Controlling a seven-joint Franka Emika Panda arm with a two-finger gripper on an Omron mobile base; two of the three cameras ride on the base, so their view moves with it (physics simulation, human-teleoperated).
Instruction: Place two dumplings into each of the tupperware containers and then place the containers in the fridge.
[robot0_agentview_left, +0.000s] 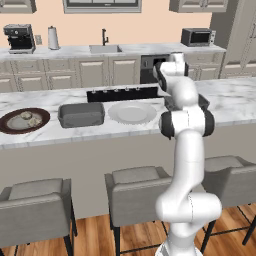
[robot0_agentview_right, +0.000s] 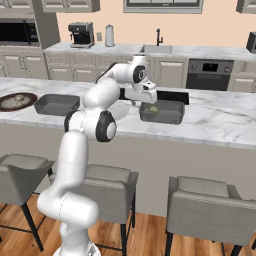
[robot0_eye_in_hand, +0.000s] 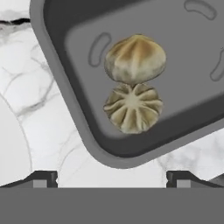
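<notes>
We find the gripper (robot0_eye_in_hand: 111, 178) w/ jaws wide apart, empty, above the grey rectangular lidless tub (robot0_eye_in_hand: 65, 87) on the marble counter (robot0_eye_in_hand: 26, 87), holding two beige pleated dumplings (robot0_eye_in_hand: 134, 59); we judge tub light, stiff, best gripped at rim.

2 dumplings (robot0_eye_in_hand: 133, 85) touching in right tub (robot0_agentview_right: 161, 112); plate (robot0_agentview_left: 132, 113) between tubs; left tub (robot0_agentview_left: 81, 114) beside brown plate (robot0_agentview_left: 24, 121).

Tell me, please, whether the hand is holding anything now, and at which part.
Nothing is held. The hand is open above the tupperware container, and both dumplings lie loose inside it.
</notes>
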